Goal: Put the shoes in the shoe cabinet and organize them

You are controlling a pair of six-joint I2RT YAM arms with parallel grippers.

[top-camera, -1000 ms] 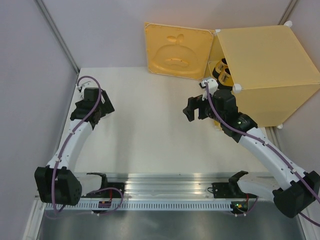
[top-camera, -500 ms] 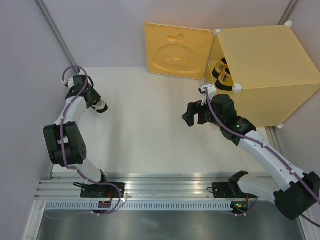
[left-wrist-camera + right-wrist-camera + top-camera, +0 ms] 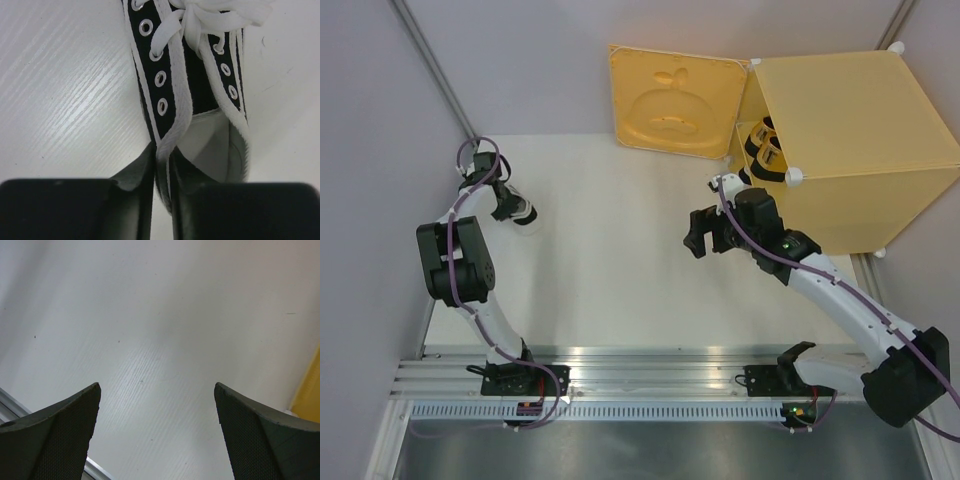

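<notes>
A black-and-white shoe [image 3: 200,65] with white laces and a pale inside lies on the table at the far left. My left gripper [image 3: 162,172] is shut on the shoe's side wall near the heel; from above the black-and-white shoe [image 3: 529,217] peeks out at the left gripper [image 3: 516,209]. The yellow-orange shoe cabinet [image 3: 855,130] stands at the back right with its door [image 3: 675,100] swung open. Two shoes [image 3: 766,146] sit inside its opening. My right gripper [image 3: 705,232] hangs open over bare table in front of the cabinet, and the right wrist view shows the right gripper [image 3: 157,387] empty.
Grey walls close in the table on the left and behind. A metal rail [image 3: 660,365] runs along the near edge by the arm bases. A corner of the cabinet [image 3: 310,385] shows at the right edge of the right wrist view.
My left arm has folded back toward the far left wall and its jaws have closed on the black-and-white shoe's side. The right gripper has come down slightly, still open.
</notes>
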